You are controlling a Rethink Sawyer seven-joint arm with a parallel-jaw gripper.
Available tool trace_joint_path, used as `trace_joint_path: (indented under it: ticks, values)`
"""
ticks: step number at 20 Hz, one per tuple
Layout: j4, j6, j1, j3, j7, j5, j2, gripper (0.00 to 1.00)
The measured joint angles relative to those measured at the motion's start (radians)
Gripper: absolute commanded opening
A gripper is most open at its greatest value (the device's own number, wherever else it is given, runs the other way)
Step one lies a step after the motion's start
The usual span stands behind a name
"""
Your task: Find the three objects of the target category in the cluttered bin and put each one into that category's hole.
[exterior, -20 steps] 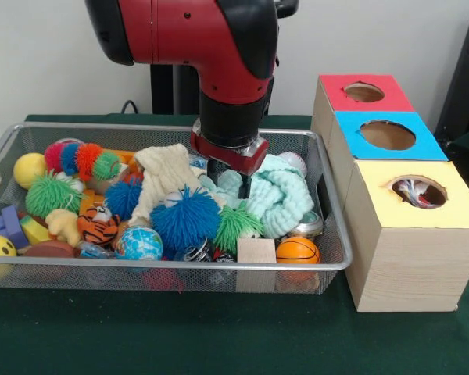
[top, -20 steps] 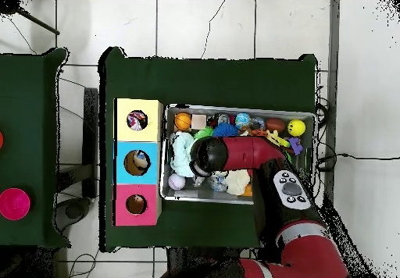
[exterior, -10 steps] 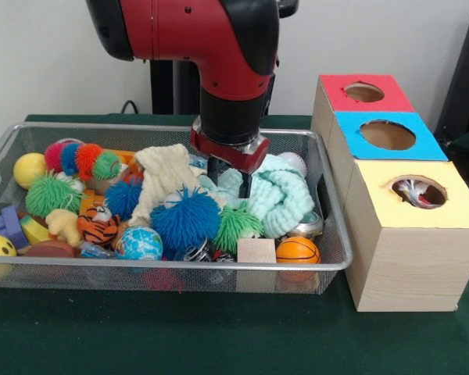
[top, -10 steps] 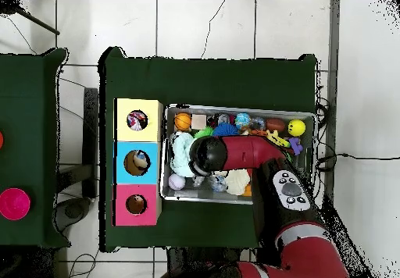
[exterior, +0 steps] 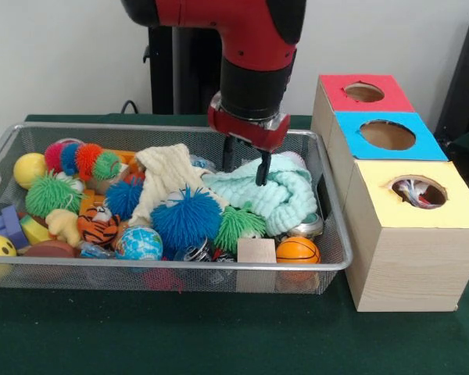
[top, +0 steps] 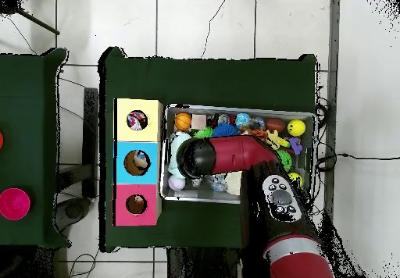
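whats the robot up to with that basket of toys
The red arm's gripper is down in the wire basket, its jaws at the mint green knitted cloth, which looks pulled up under them. The basket holds a heap of fuzzy balls, a cream cloth, a small globe and a wooden block. Beside the basket stands a wooden box with red, blue and yellow holes; something already lies in the yellow one.
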Motion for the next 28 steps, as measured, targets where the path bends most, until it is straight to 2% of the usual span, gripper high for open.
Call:
trace_joint_path:
  ticks: [5, 12, 19, 28]
  values:
    - [0.026, 0.000, 0.006, -0.003, 0.000, 0.006, -0.032, 1.00]
    - [0.048, -0.027, -0.035, -0.014, 0.000, 0.006, 0.013, 1.00]
    - [0.081, -0.143, -0.090, -0.028, 0.000, 0.001, 0.087, 1.00]
    - [0.138, -0.280, -0.103, -0.036, 0.000, 0.001, 0.083, 1.00]
